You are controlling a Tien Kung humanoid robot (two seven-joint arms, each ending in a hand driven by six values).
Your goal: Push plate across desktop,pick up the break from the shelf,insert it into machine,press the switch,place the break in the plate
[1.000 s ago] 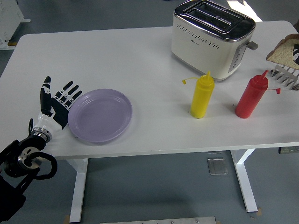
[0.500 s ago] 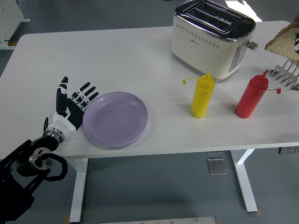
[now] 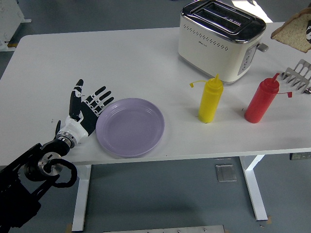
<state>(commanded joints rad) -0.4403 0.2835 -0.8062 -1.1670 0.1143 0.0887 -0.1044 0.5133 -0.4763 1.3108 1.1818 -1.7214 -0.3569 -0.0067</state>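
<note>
A lilac plate [image 3: 130, 127] lies near the table's front edge, left of centre. My left hand [image 3: 89, 108] is open, its spread fingers flat against the plate's left rim. At the far right edge a slice of bread [image 3: 291, 33] hangs in the air above a metal rack [image 3: 297, 77]. Only a sliver of my right hand [image 3: 308, 33] shows there, holding the slice. The cream toaster [image 3: 221, 39] stands at the back, both slots empty, with its lever [image 3: 263, 47] on the right end.
A yellow squeeze bottle [image 3: 210, 99] and a red squeeze bottle [image 3: 261, 99] stand in front of the toaster, right of the plate. The white table [image 3: 121, 63] has bare surface at the left and the back.
My left hand has pushed the plate to the right along the front edge. The bread slice has risen off the rack and moved up at the right edge.
</note>
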